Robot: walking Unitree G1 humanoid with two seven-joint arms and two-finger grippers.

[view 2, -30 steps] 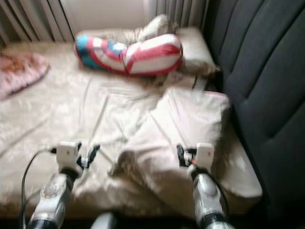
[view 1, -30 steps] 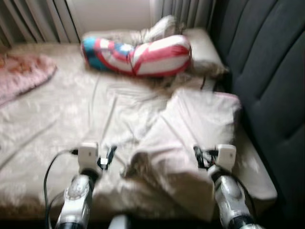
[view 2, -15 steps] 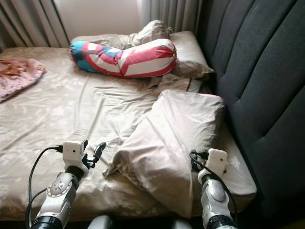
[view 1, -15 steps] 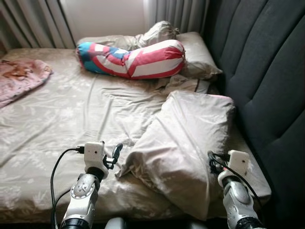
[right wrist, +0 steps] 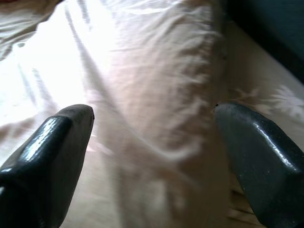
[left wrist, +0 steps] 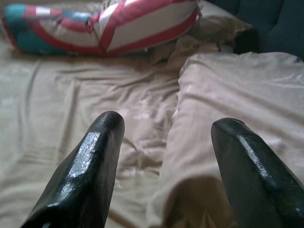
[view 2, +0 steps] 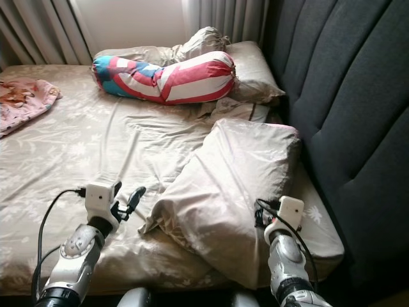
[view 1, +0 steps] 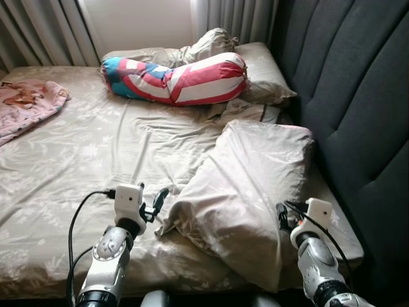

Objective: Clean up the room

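With both the left gripper (view 1: 152, 203) and right gripper (view 2: 259, 214) spread apart at the lower frame, the soft pillow (view 1: 246, 185) may slip out if only loose cloth is pinched.

The beige pillow (view 1: 246, 192) and bed sheet (view 1: 83, 153) are matt, creased cloth; the headboard (view 1: 351, 89) is dark padded fabric; gripper fingers (left wrist: 90, 175) are glossy black.
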